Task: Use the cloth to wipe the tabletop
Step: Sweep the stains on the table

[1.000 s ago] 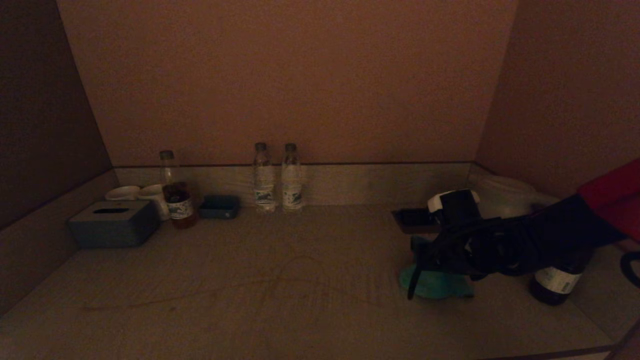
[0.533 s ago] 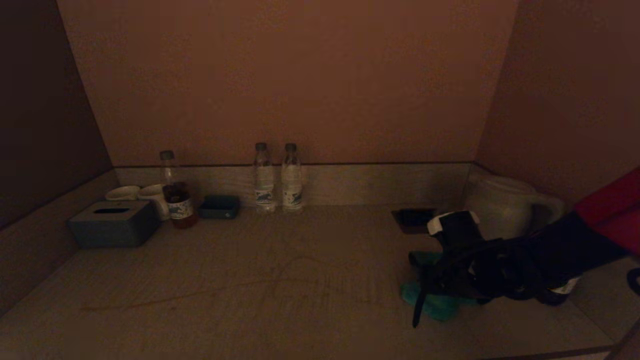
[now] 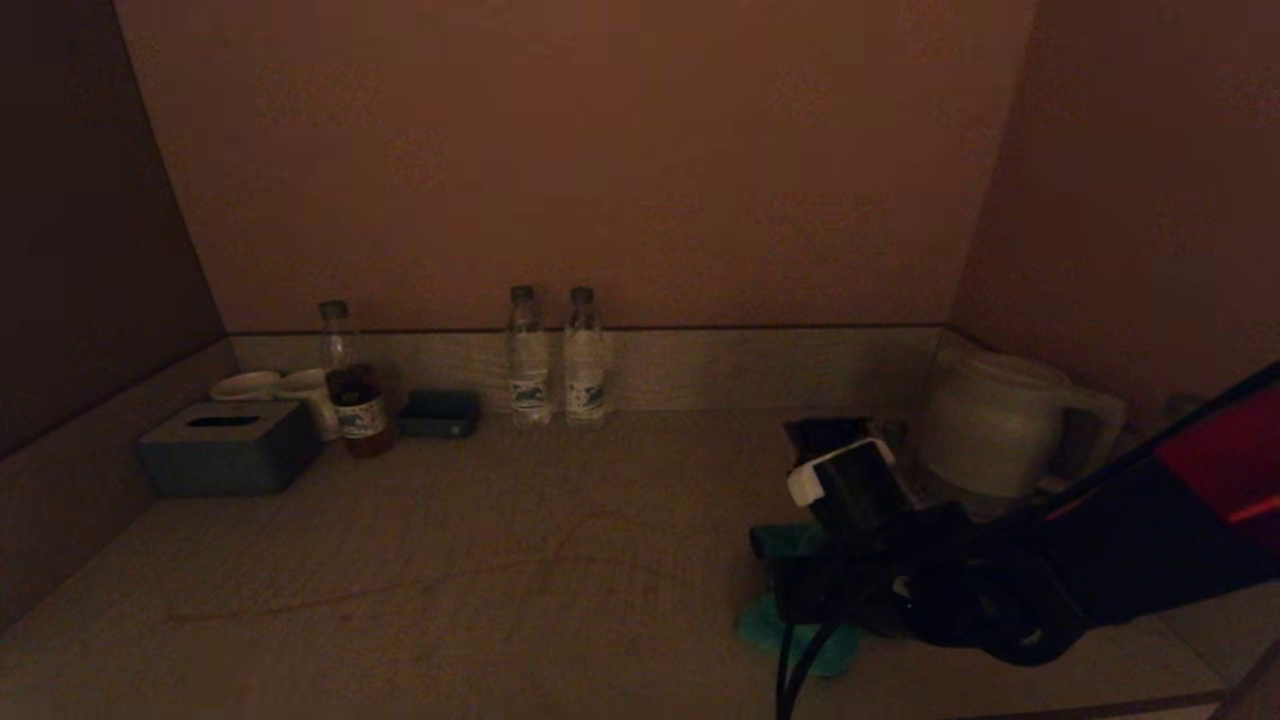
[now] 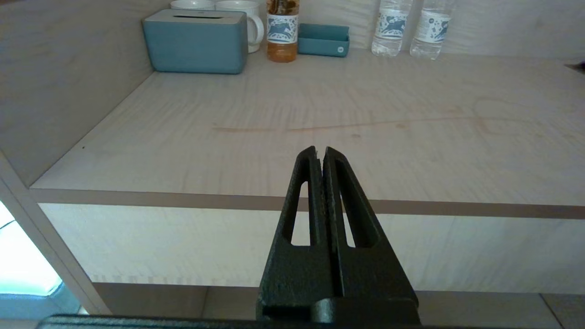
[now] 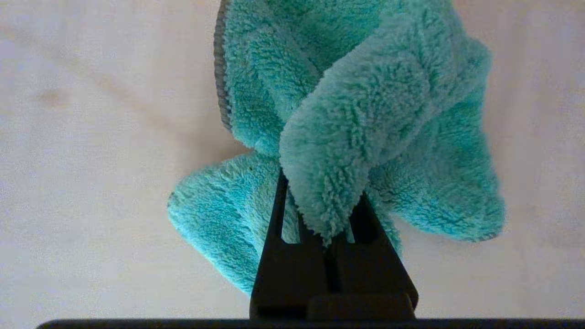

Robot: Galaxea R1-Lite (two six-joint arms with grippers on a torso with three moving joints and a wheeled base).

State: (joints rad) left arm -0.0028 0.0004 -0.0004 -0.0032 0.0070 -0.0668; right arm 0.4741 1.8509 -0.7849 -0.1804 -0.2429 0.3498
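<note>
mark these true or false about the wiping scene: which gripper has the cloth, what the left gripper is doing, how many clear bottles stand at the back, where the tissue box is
1. The right gripper is shut on the teal cloth. True.
2. The left gripper holds a second cloth. False: it is shut on nothing, parked in front of the tabletop's front edge.
3. Two clear water bottles stand side by side at the back wall. True.
4. The tissue box sits at the right end of the tabletop beside the white kettle. False: it is at the left end, by the mugs.
5. The cloth is pressed on the tabletop's right part. True.
</note>
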